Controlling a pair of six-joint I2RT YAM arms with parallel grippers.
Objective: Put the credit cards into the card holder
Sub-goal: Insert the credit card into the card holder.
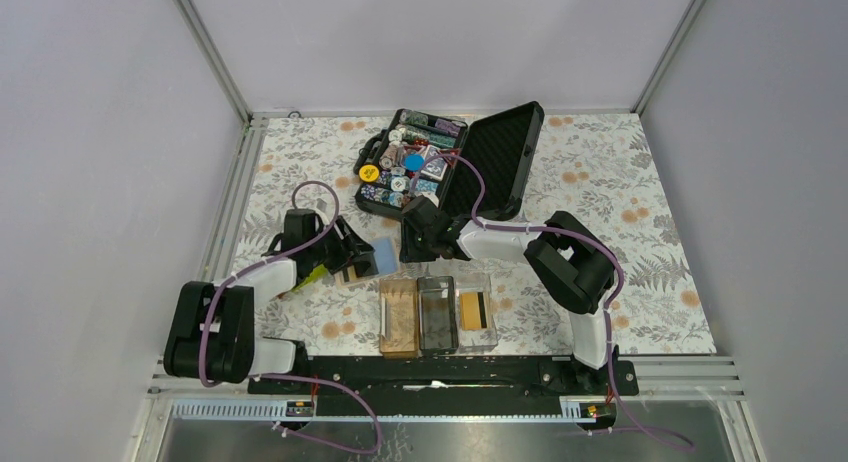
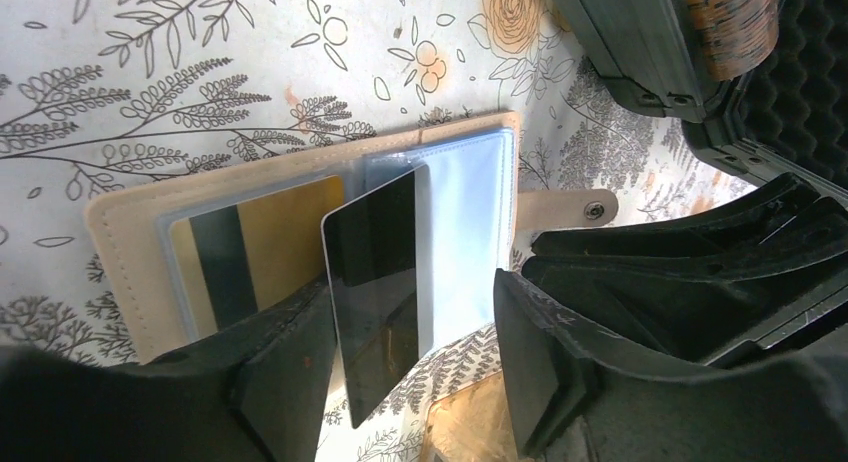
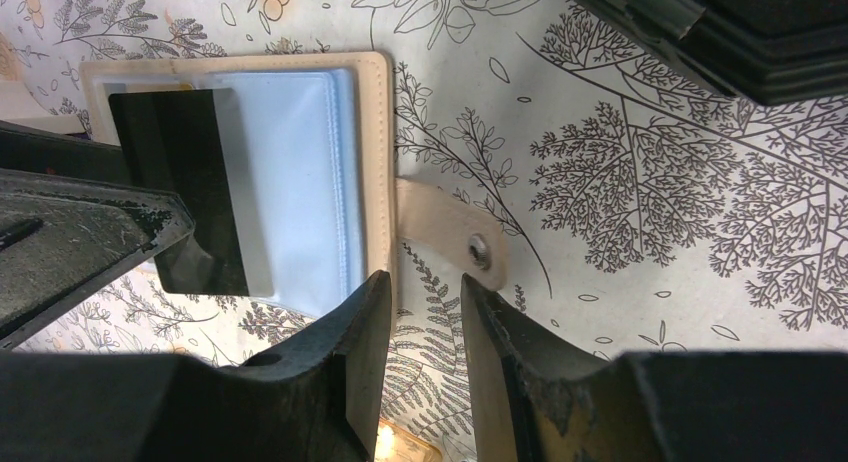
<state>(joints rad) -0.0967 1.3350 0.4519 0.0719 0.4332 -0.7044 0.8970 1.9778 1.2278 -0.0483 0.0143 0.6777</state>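
Left gripper (image 2: 410, 322): jaws well apart, gripping nothing. Card (image 2: 375, 272) stands loose between them, slanting across wallet (image 2: 125, 242) and overhanging its 6 o'clock edge; seating unclear. Right gripper (image 3: 422, 292): part open, empty, beside strap (image 3: 450, 232). Risk: a retreating finger drags the card off.

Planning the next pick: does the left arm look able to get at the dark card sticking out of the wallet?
Probably yes: the open left gripper straddles the dark card, which juts from the wallet with nothing covering its near end.
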